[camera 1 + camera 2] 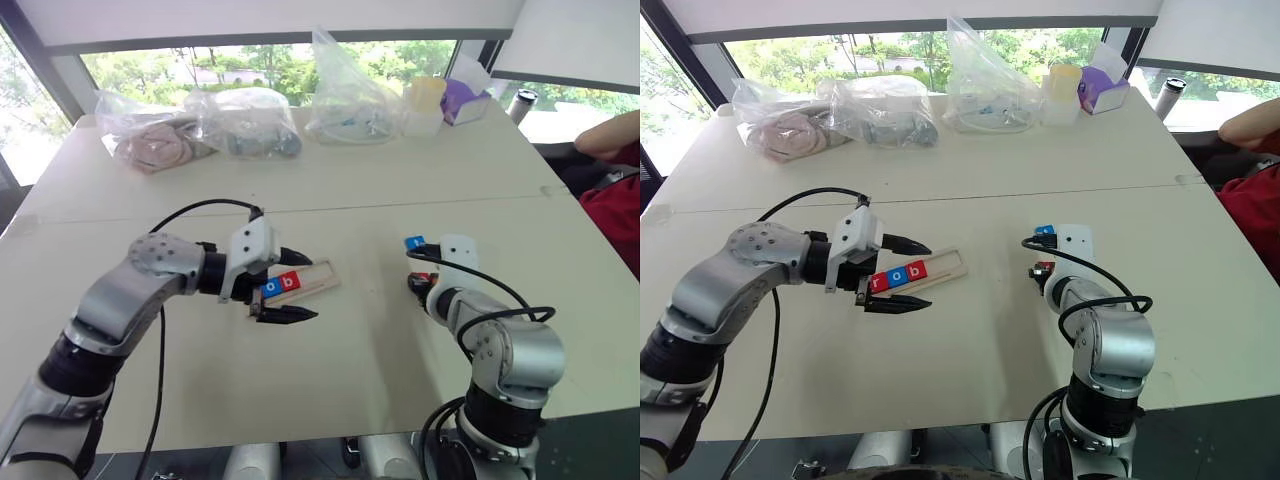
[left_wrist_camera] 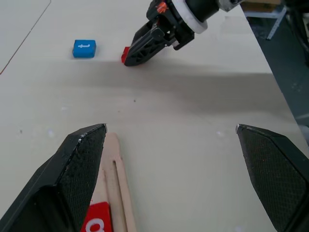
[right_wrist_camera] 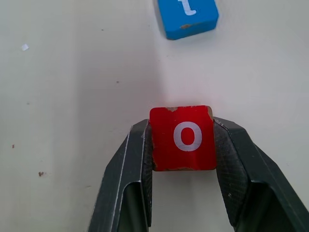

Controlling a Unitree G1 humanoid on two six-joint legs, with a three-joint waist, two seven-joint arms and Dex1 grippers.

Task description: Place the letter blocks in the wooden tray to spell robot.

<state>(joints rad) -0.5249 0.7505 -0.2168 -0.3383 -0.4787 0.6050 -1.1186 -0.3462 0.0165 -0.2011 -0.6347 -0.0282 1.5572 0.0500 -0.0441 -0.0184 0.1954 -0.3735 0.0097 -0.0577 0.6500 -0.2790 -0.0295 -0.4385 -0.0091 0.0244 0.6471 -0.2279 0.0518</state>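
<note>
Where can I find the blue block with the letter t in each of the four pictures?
Left eye view: the blue t block lies on the table, just beyond the right pincer.
Right eye view: it sits at the same spot, beyond that pincer.
Left wrist view: it lies far off, beside the right pincer.
Right wrist view: it is at the frame's edge, partly cut off.
Shared landmark: the red o block, clamped in the right pincer.

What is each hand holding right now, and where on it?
Right hand pinches the red o block by two opposite side edges. Left hand holds nothing.
</note>
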